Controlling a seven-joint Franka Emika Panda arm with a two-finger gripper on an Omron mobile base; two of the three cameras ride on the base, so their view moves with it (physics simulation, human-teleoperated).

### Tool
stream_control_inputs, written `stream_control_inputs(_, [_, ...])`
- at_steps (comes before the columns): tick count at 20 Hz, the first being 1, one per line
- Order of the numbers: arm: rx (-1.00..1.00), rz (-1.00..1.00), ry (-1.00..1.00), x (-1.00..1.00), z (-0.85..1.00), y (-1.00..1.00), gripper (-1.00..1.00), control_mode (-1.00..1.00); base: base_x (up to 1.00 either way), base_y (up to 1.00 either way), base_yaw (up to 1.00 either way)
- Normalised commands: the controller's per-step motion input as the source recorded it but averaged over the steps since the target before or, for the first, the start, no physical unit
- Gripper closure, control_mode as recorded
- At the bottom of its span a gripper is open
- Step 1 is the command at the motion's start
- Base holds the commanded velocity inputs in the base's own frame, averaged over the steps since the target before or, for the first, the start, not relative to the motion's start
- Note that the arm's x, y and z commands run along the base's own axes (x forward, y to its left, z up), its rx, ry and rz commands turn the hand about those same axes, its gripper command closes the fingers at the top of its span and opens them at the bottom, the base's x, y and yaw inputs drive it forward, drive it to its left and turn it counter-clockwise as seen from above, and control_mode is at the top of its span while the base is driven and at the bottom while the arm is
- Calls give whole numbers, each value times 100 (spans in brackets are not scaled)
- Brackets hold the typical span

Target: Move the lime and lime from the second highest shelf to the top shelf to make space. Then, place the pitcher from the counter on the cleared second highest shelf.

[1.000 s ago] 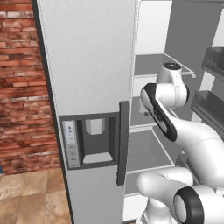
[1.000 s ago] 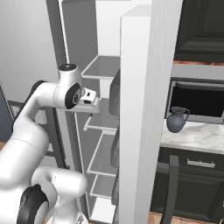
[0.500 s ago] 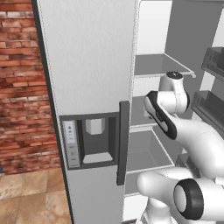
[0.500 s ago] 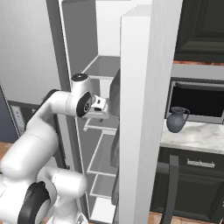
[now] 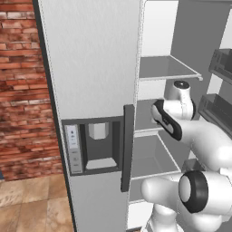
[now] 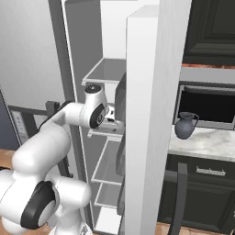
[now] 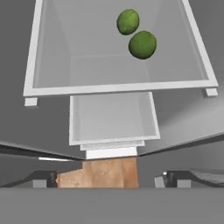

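We count two limes [image 7: 142, 44] on one grey shelf [image 7: 57, 83] in the hand view, lying just beside each other toward its far right part, with two further shelves stepping down beneath it. We count one pitcher [image 6: 185, 125], upright on the marble counter [image 6: 215, 143] right of the fridge. The one gripper [image 7: 111, 179] hangs above the limes' shelf, jaws spread wide, holding nothing.

Two limes: one [image 7: 142, 44] and another [image 7: 128, 21] lie on one grey fridge shelf [image 7: 52, 70], close to each other. One dark jug [image 6: 185, 125] stands on the counter [image 6: 215, 143]. In the fridge, four shelves show, stacked.
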Motion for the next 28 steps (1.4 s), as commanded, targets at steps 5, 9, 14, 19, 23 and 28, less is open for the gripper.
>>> stream_control_inputs(5, [-3,-4,-13,14,-24,-14,-100,-100,0,0,0])
stream_control_inputs(9, [-1,0,-18,18,-12,-1,-100,-100,0,0,0])
stream_control_inputs(14, [0,0,-13,30,-12,-13,-100,-100,0,0,0])
stream_control_inputs(19, [0,0,-2,37,-21,-22,-100,-100,0,0,0])
stream_control_inputs(23, [0,0,0,48,-20,-15,-100,-100,0,0,0])
stream_control_inputs(28, [0,0,0,50,-18,-17,-100,-100,0,0,0])
